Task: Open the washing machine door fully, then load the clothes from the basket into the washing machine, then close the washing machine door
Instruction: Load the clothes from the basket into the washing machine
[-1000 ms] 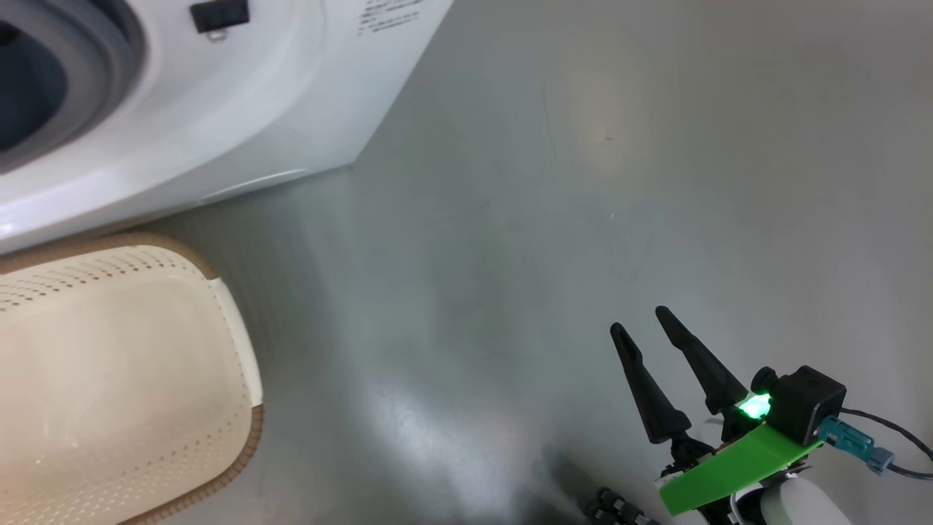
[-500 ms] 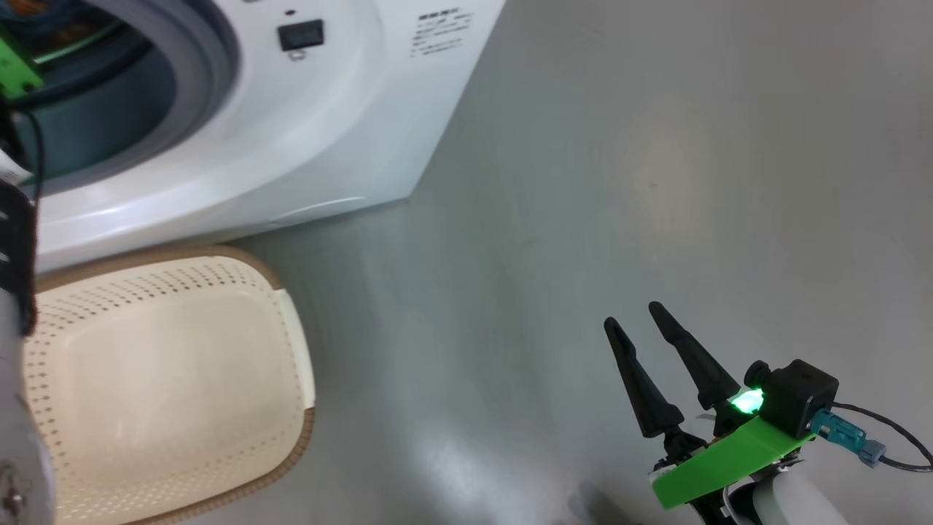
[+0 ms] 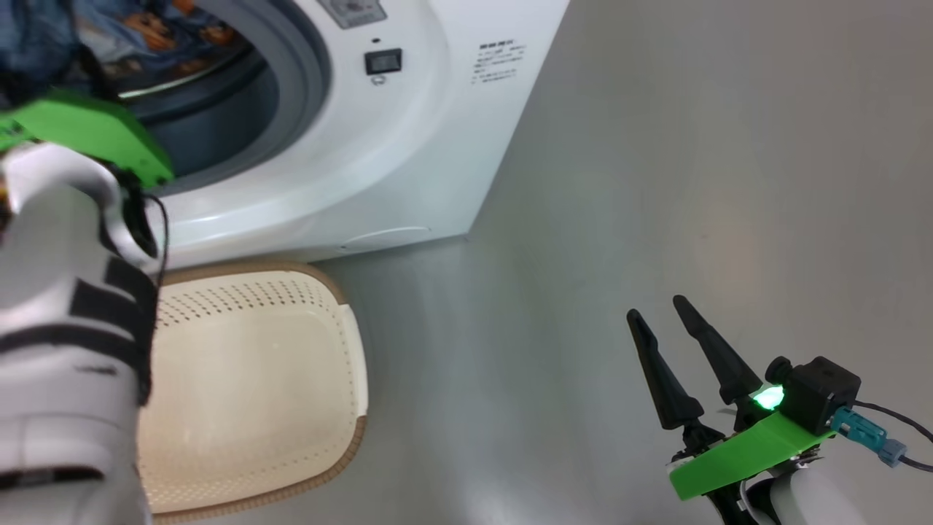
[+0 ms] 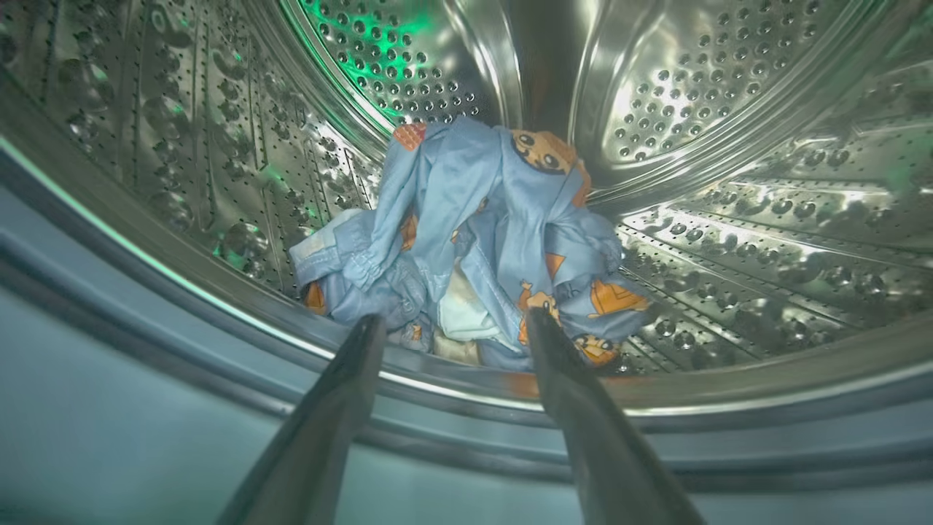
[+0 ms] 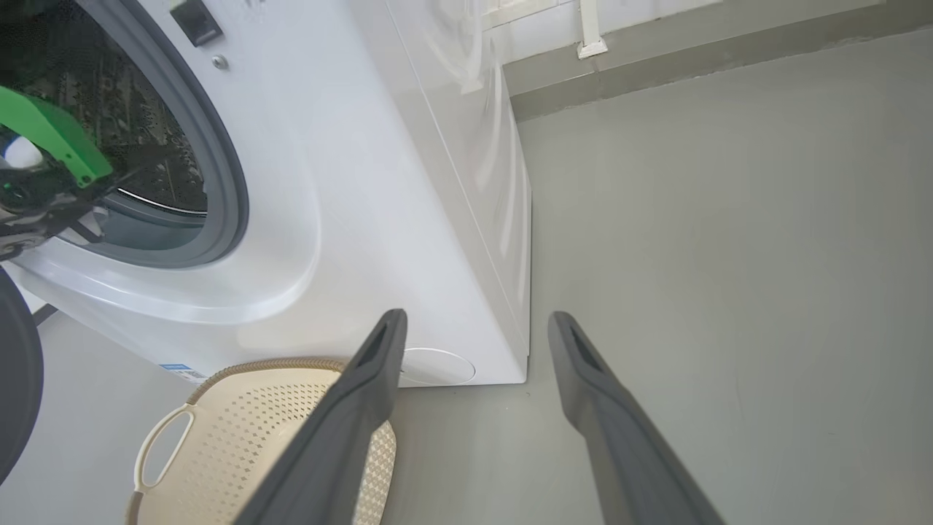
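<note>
The white washing machine [image 3: 408, 146] stands with its mouth open. Light-blue clothes [image 4: 474, 219] with orange figures lie heaped on the steel drum floor and also show in the head view [image 3: 153, 36]. My left gripper [image 4: 453, 319] is open at the drum's mouth, its fingertips just short of the heap, nothing between them. My right gripper [image 3: 656, 306] hangs open and empty over bare floor, right of the machine. The cream basket [image 3: 255, 386] sits on the floor against the machine's front, with nothing showing inside. A dark curved rim [image 5: 14, 379] at the left edge may be the door.
My pale left forearm [image 3: 65, 328] with its green bracket [image 3: 95, 131] covers the basket's left part. Grey floor [image 3: 619, 182] stretches to the right of the machine. A wall base [image 5: 692, 51] runs behind it. The round cap [image 5: 437, 364] sits low on the machine's front.
The head camera has swung, so the machine and basket sit further right in the picture and my left forearm has come into it. The right gripper stays open but has moved and turned a little.
</note>
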Controlling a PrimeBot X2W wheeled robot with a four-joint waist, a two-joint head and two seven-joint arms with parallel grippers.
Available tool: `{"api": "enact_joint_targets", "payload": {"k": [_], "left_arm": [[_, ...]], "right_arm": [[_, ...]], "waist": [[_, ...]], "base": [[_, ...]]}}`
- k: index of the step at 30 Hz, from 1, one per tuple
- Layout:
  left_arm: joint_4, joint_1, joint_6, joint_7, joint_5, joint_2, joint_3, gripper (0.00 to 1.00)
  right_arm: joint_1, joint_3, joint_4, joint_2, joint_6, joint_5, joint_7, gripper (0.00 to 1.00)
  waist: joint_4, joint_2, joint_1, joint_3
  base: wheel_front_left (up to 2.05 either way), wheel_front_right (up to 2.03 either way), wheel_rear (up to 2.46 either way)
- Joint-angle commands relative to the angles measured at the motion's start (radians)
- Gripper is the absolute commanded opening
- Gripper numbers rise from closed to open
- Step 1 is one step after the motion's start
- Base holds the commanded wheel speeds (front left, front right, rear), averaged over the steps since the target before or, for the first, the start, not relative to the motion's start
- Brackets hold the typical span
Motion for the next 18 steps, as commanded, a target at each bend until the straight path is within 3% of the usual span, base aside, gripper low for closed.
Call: {"api": "enact_joint_targets", "payload": {"k": [1, 18], "left_arm": [[-0.070, 0.059, 0.000, -0.009, 0.016, 0.028, 0.001, 1.00], [-0.605, 0.618, -0.022, -0.009, 0.063, -0.051, -0.005, 1.00]], "right_arm": [[0.027, 0.010, -0.023, -0.010, 0.003, -0.007, -0.005, 1.00], [0.079, -0.036, -0.040, -0.018, 0.003, -0.054, -0.005, 1.00]], "waist": [[0.031, 0.0000, 0.0000, -0.042], [0.098, 0.0000, 0.0000, -0.191]], "base": [[0.00, 0.00, 0.00], [0.00, 0.00, 0.00]]}}
